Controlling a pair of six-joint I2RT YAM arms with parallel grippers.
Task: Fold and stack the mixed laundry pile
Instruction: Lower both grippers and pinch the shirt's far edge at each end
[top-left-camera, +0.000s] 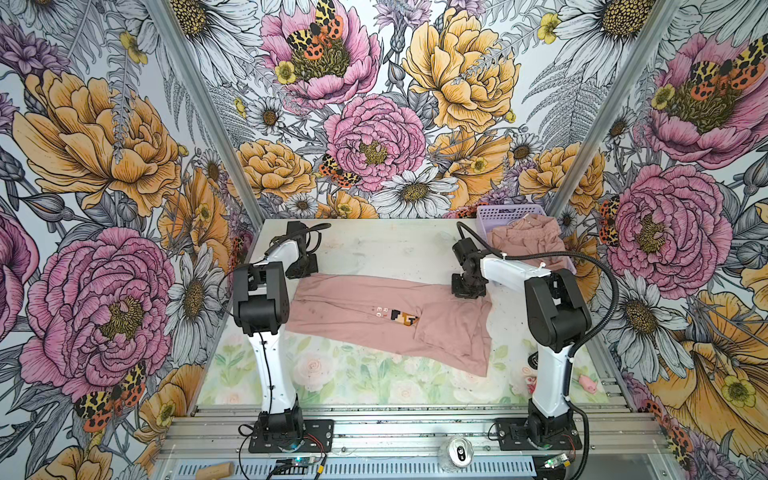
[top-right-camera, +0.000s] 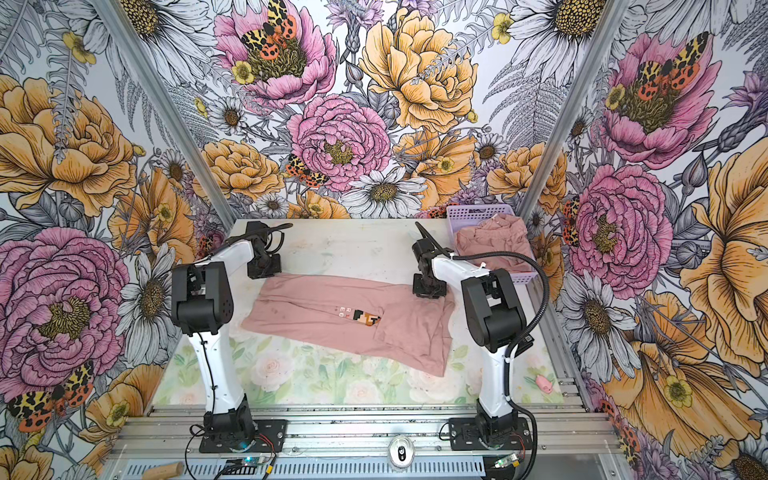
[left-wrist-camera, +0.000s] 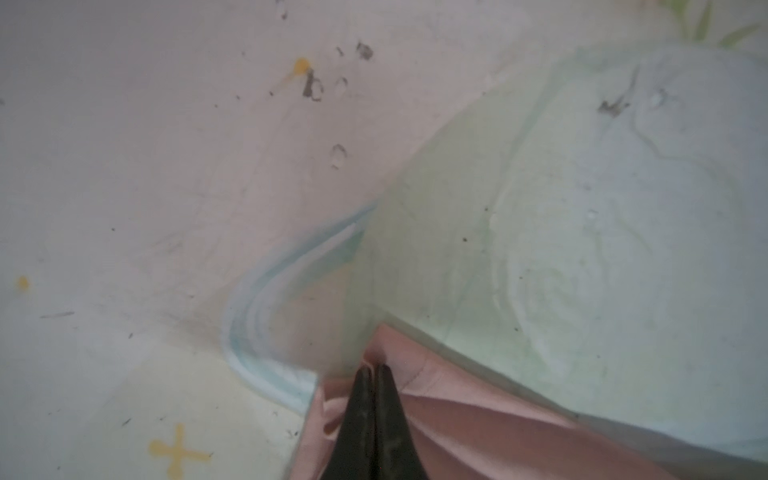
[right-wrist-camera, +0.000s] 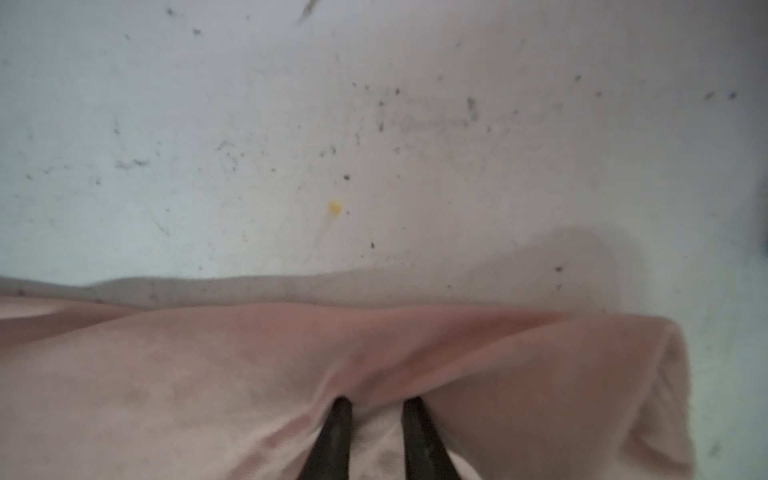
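Presently the T-shirt (top-left-camera: 353, 307) lies spread across the middle of the table (top-left-camera: 374, 245). My left gripper (left-wrist-camera: 374, 368) is clamped fully shut on its far left corner. My right gripper (right-wrist-camera: 376, 401) stands narrowly parted, with a fold of the far right edge pinched between.

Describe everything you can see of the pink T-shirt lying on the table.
The T-shirt is dusty pink, of soft, thin-looking knit with a few faint dark marks. It lies wrinkled and mostly flat across the middle of the table. A folded-over flap on its right side covers part of the pixel-art print, with small white letters beside it. The left gripper pinches its far left corner. The right gripper holds bunched cloth at its far edge on the right.
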